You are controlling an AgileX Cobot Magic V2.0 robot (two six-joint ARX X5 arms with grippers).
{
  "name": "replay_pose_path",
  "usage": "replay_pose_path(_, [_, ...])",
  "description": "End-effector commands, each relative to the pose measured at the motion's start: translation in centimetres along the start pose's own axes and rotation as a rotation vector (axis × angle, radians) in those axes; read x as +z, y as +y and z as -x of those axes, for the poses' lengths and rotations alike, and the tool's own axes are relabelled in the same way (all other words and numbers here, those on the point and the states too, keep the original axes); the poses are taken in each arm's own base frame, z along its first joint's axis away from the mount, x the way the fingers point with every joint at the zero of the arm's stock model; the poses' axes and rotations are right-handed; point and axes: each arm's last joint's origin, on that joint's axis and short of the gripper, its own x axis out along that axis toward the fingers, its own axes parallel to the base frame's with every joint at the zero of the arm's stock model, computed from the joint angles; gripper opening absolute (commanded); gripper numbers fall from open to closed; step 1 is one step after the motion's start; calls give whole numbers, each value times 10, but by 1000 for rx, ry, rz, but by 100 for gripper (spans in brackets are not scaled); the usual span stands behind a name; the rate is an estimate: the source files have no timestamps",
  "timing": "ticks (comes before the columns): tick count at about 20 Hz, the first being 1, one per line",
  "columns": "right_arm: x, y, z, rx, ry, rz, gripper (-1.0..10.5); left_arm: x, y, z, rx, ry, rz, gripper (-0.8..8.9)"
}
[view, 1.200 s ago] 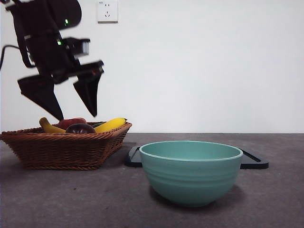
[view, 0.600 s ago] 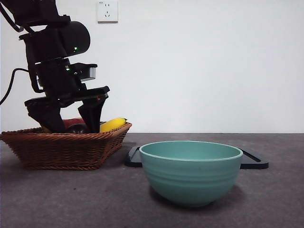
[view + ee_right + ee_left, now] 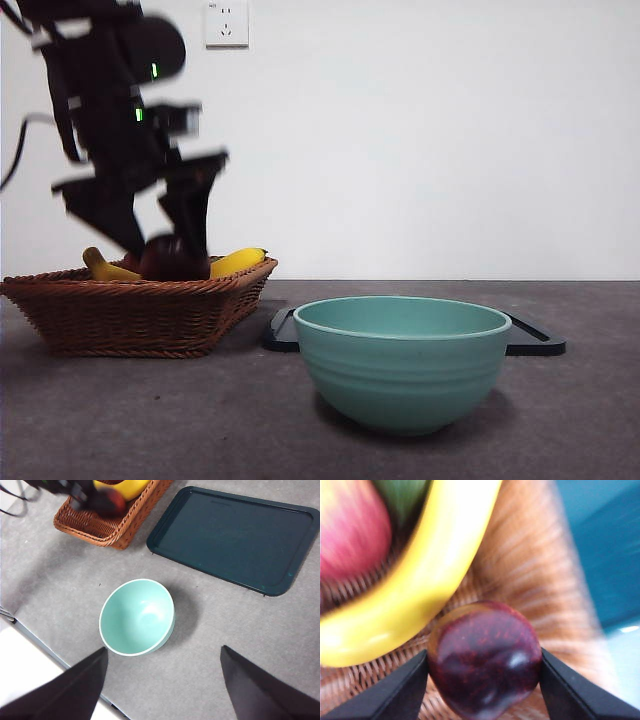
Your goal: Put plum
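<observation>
1. The table [image 3: 150,420] is a grey surface that carries everything else; the wicker basket is the landmark used below.
2. The dark tray [image 3: 235,535] lies flat on the table just beside the basket, one of its corners near the basket's side, and well apart from the left gripper.
3. The wicker basket [image 3: 135,310] stands on the table at the far left of the front view, its woven rim flaring outward.
4. The teal bowl [image 3: 402,360] sits upright on the table, near the basket but apart from it, and in front of the tray in the front view.
5. The left gripper [image 3: 160,215] hangs over the basket, blurred in the front view, its two black jaws clamped on opposite sides of the plum.
6. The right gripper [image 3: 162,685] is well away from the basket, above the table near the bowl, its jaws spread wide with nothing between them.
7. A yellow banana [image 3: 415,580] lies in the basket beside the plum, its tip reaching the basket's rim on the tray side.
8. A red-pink fruit [image 3: 350,527] rests in the basket beside the banana, with something green [image 3: 402,495] next to it, too blurred to name.
9. The plum [image 3: 485,660] is dark maroon, pinched between the left jaws just above the basket's rim, over the wicker.
</observation>
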Motion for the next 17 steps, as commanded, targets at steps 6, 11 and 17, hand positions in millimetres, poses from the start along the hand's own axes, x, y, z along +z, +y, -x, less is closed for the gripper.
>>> replay_pose_path(6, [5, 2, 3, 5, -23, 21, 360, -5, -64, 93, -231, -158, -163, 272])
replay_pose_path(11, [5, 2, 3, 5, -23, 21, 360, -21, -118, 92, -337, -118, -325, 272])
replay_pose_path(17, [5, 2, 3, 5, -23, 21, 360, -36, -162, 47, -382, 7, -443, 272])
